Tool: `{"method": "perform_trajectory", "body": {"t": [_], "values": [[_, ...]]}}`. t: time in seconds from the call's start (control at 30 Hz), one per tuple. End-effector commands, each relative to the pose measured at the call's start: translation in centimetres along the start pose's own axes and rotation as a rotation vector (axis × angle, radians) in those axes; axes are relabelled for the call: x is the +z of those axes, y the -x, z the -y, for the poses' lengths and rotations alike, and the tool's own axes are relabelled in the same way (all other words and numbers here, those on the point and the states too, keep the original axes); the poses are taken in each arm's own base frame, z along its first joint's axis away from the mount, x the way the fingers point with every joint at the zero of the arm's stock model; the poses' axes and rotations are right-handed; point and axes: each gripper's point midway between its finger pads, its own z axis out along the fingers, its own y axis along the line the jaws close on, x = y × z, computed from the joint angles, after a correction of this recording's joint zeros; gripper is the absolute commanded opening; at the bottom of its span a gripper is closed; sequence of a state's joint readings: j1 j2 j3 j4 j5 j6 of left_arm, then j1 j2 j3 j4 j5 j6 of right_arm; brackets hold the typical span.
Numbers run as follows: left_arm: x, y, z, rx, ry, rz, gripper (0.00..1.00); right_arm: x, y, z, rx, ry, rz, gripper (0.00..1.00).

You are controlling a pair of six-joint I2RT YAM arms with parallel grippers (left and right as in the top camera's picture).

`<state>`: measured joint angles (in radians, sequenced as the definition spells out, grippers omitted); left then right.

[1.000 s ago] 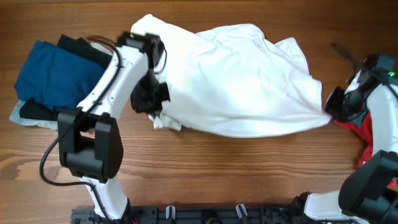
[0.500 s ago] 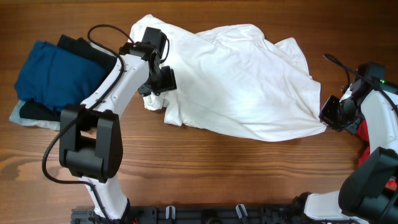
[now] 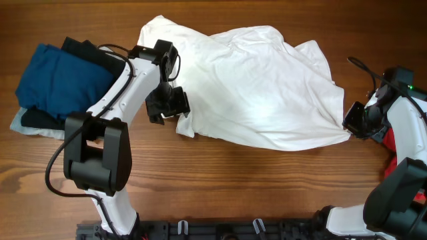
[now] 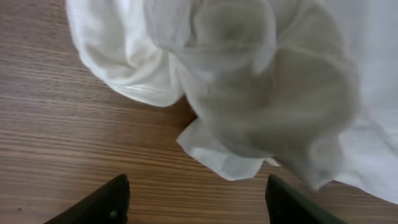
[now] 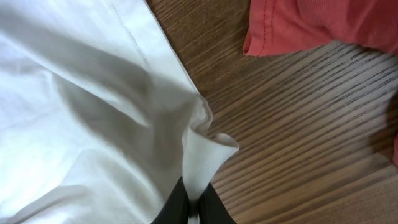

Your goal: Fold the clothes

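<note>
Reach from the left gripper [image 4: 196,208]: parted wide, clamped on nothing, low over the wooden table [image 4: 74,124]. Just ahead of its tips, touching neither, the bunched left end of the white T-shirt [image 3: 260,87]. At the opposite end, right gripper [image 5: 193,211] pinched together on the shirt's far corner, red garment [image 5: 323,25] just beside. Long axis of the shirt across the table, stretched between the two arms. Nearer to the loose bunched end: the left arm, by judgement the one to close on it next. Blue garment pile [image 3: 57,77] well apart, beyond the left arm.
</note>
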<state>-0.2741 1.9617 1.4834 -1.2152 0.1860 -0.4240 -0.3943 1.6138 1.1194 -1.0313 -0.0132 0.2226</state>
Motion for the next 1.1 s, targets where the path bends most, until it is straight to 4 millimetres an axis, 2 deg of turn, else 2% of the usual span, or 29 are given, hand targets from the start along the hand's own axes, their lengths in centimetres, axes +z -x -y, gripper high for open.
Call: {"method": "perform_trajectory", "body": {"t": [0.0, 0.13, 0.37, 0.5, 0.83, 0.9, 0.97, 1.07], "values": [[-1.0, -0.3, 1.9, 0.039, -0.058, 0.034, 0.72, -0.2, 0.1, 0.3, 0.014, -0.017, 0.013, 0.04], [-0.8, -0.1, 2.9, 0.070, -0.039, 0.078, 0.71, -0.2, 0.1, 0.2, 0.014, -0.016, 0.014, 0.04], [-0.1, 2.1, 3.8, 0.087, 0.034, 0.235, 0.68, -0.2, 0.1, 0.2, 0.014, -0.013, 0.012, 0.04], [0.0, 3.3, 3.3, 0.047, 0.066, 0.300, 0.64, -0.2, 0.0, 0.2, 0.014, -0.014, 0.010, 0.04], [0.4, 4.4, 3.2, 0.033, 0.070, 0.351, 0.63, -0.2, 0.0, 0.2, 0.014, -0.014, 0.010, 0.04], [0.4, 4.6, 3.4, 0.034, 0.063, 0.362, 0.60, -0.2, 0.0, 0.2, 0.013, -0.014, 0.010, 0.04], [0.2, 4.9, 3.7, 0.035, 0.053, 0.376, 0.52, -0.2, 0.0, 0.2, 0.013, -0.014, 0.010, 0.04], [0.2, 5.5, 4.1, 0.037, 0.037, 0.397, 0.48, -0.2, 0.0, 0.2, 0.014, -0.014, 0.010, 0.04]]}}
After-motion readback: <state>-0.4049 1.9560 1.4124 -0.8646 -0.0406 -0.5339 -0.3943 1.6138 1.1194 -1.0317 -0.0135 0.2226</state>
